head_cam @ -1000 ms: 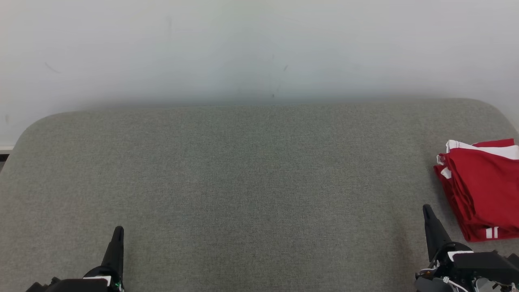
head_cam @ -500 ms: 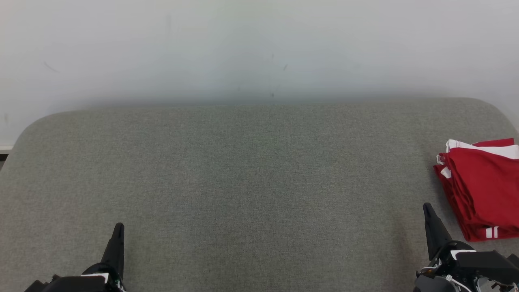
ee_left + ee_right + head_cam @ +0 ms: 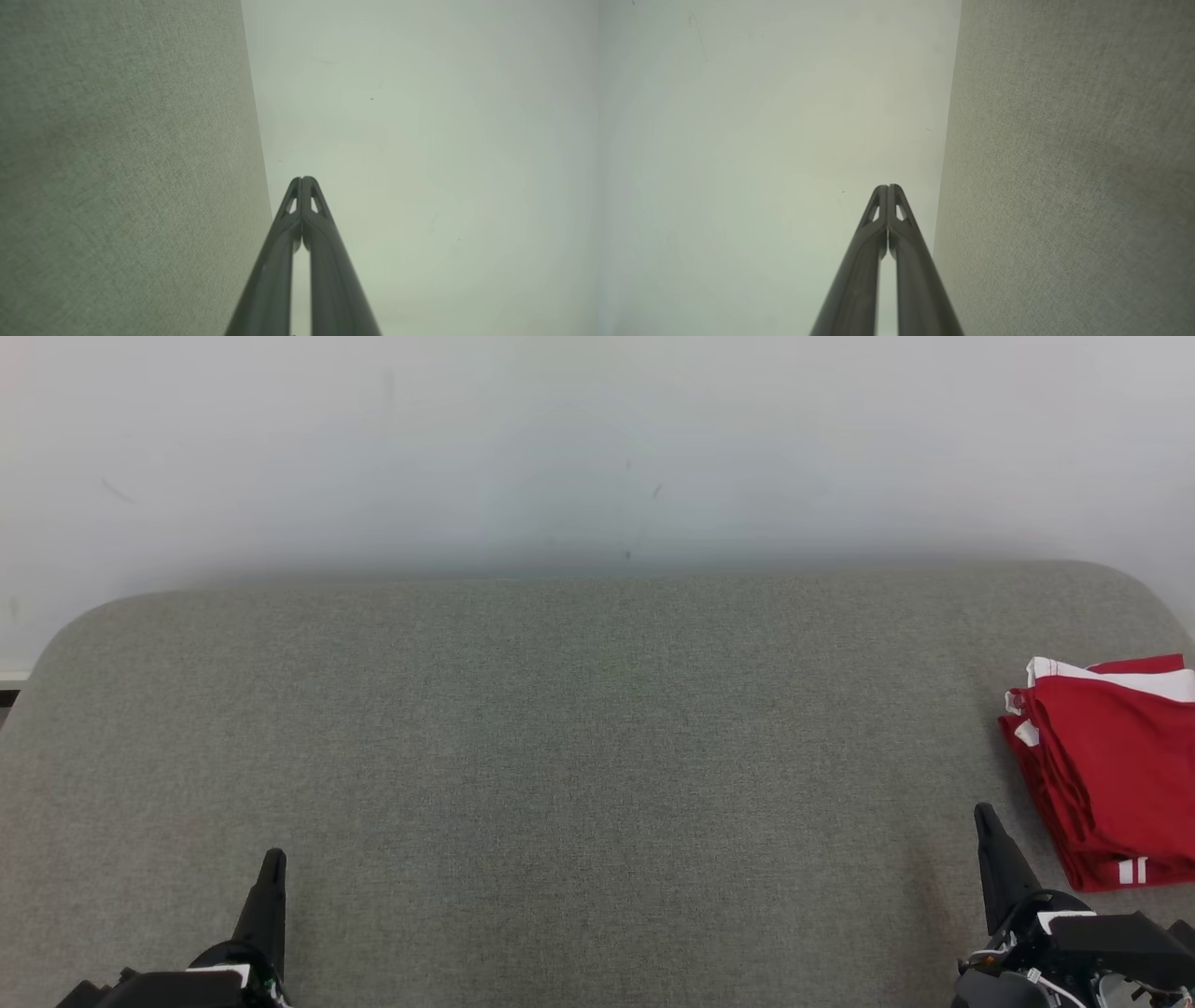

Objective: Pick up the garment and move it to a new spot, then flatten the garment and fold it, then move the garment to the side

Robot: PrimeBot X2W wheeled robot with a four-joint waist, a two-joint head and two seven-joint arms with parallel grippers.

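A folded red garment with white trim lies at the far right of the grey fabric surface, partly cut off by the frame edge. My right gripper rests at the lower right, just left of the garment and apart from it. In the right wrist view the right gripper has its fingertips touching and holds nothing. My left gripper sits at the lower left, far from the garment. Its tips meet in the left wrist view, where the left gripper is also empty.
A pale wall rises behind the surface's far edge. The surface has rounded far corners, and a strip of floor shows past its left corner.
The left gripper has not moved in the head view compared with one second ago. The garment and the right gripper stay put.
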